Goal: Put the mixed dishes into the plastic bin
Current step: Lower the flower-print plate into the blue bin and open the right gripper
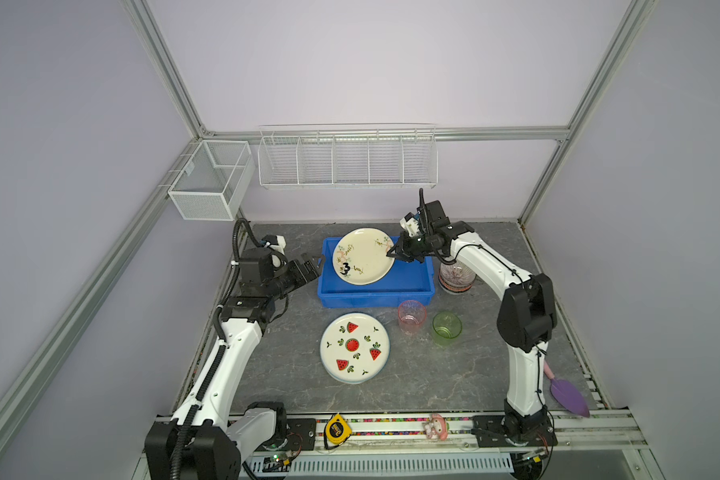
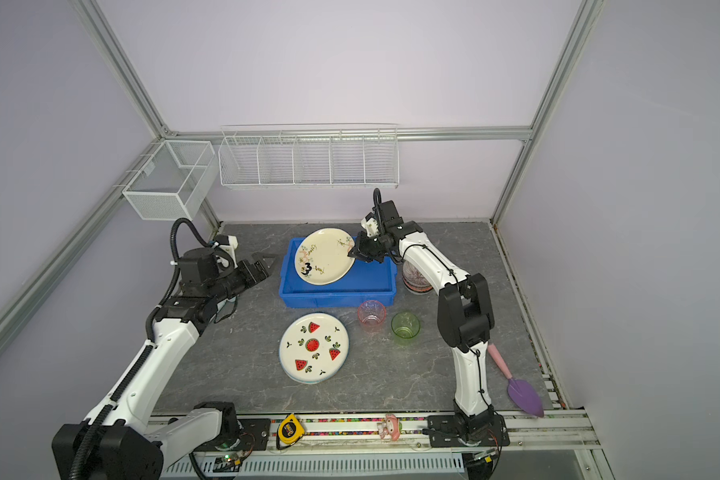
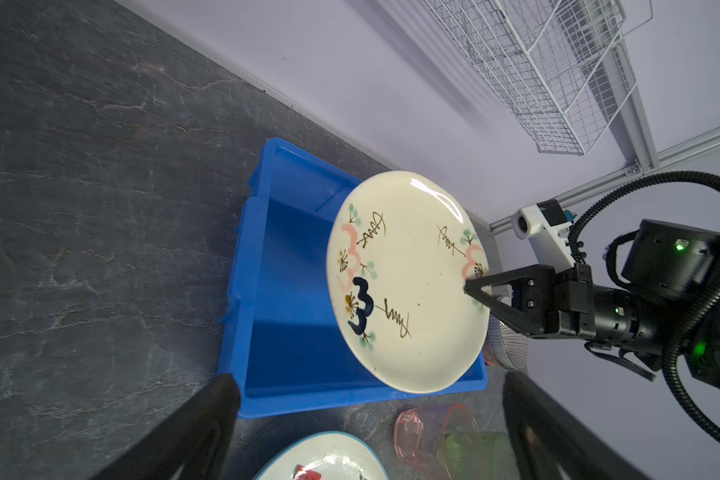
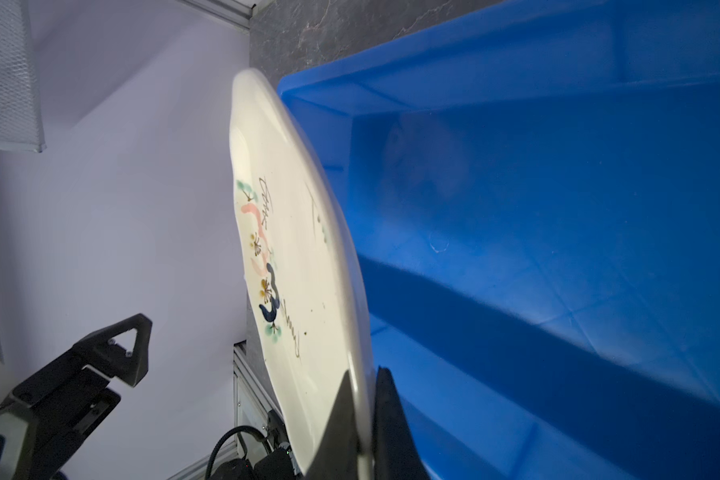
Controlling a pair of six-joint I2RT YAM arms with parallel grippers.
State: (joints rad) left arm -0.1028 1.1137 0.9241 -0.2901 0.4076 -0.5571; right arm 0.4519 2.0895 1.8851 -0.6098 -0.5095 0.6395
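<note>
Had the cream plate clamped by its right rim alone in the right gripper, steeply tilted over the blue bin; could not tell whether its low edge touched. Had the left gripper spread apart, empty, just left of the bin. Risked a slip from so thin a pinch on glaze, or a chip on the rim. Found the bin floor open; found tight room right, beside the stacked bowls, and near the pink cup.

Over bin, tilted: floral plate. At bin's 6 o'clock, on surface: watermelon plate. At 5 o'clock: left cup, right cup. At 3 o'clock: stacked bowls.
</note>
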